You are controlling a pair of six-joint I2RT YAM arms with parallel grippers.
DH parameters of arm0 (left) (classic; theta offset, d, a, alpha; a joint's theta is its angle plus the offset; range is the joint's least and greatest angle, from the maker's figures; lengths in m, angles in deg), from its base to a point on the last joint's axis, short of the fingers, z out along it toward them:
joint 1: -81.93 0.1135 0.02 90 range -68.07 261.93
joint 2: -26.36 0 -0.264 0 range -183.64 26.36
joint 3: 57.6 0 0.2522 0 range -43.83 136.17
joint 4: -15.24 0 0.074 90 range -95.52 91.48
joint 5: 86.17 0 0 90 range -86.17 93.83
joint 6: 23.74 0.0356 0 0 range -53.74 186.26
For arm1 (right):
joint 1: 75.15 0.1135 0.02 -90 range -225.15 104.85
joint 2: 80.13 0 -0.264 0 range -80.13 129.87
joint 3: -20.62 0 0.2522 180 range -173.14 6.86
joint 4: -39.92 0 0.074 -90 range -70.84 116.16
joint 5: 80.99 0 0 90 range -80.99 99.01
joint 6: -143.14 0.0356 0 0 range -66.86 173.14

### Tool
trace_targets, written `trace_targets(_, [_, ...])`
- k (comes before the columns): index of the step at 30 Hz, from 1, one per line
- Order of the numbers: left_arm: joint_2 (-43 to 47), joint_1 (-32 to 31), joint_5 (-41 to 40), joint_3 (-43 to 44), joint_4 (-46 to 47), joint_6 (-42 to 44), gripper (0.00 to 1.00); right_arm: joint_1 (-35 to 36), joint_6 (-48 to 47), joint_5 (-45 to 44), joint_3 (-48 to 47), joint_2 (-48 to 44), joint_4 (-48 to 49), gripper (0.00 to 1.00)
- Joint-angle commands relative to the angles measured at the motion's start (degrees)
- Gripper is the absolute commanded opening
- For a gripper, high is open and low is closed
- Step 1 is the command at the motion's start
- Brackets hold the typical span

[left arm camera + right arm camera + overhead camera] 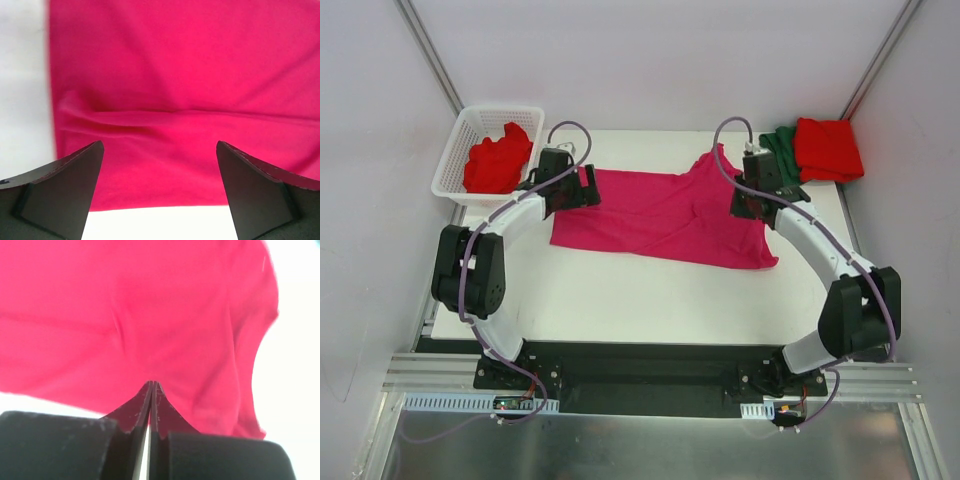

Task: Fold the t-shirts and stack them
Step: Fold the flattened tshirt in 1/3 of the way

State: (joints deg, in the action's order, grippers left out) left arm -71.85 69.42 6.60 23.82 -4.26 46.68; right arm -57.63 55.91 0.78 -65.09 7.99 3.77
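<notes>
- I see two matching arms: the left arm [510, 222] and the right arm [812, 238] each have smooth white curved links between bulky black joint housings.
- A grey-purple cable [468, 268] runs along each arm and arcs out in a loop by the wrist.
- The left gripper [160, 147] has matte black wedge fingers [70, 185] with pale scuffs along their edges.
- The right gripper [152, 386] has the same black fingers, thin at the tips, on a dust-speckled black block.
- Both bases sit on silver metal rails [650, 378] at the bench's near edge.
</notes>
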Motion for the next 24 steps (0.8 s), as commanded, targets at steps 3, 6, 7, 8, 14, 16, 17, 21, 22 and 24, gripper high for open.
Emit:
trace_targets(3, [-1.8,-7.25,9.44,4.58,2.22,2.96,0.96,0.32,6.19,0.23,12.07,-8.39,-7.58,0.01])
trace_targets(6, [-3.38,-9.8,10.15,5.64,2.4,2.26,0.96,0.41,8.39,-0.29,17.18,-11.99,-8.28,0.01])
trace_targets(7, [-3.65,-10.42,10.33,5.82,2.4,2.26,0.95,0.41,8.83,-0.56,18.06,-12.79,-8.89,0.01])
trace_targets(8, [-4.0,-10.86,10.33,5.82,2.48,2.17,0.95,0.41,9.53,-0.82,19.81,-14.36,-9.33,0.01])
trace_targets(14, [-4.53,-12.18,10.68,5.73,2.49,2.17,0.96,0.41,11.56,-7.14,22.55,-18.07,-14.16,0.01])
trace_targets(16, [-4.44,-12.18,10.68,5.56,2.57,2.34,0.95,0.41,12.26,-10.39,22.46,-18.42,-15.83,0.01])
trace_targets(17, [-4.44,-12.18,10.77,5.55,2.57,2.52,0.95,0.5,12.35,-11.45,22.46,-18.42,-16.19,0.01])
trace_targets(21, [-4.18,-12.18,10.86,5.29,2.57,2.7,0.95,0.41,12.62,-14.44,21.15,-16.4,-16.54,0.01])
trace_targets(22, [-4.18,-12.18,10.77,5.12,2.49,2.87,0.95,0.32,12.62,-14.53,20.88,-15.09,-16.37,0.01])
trace_targets(24, [-4.0,-12.18,10.42,4.94,2.49,3.05,0.95,0.32,12.62,-14.71,20.35,-13.42,-15.93,0.01])
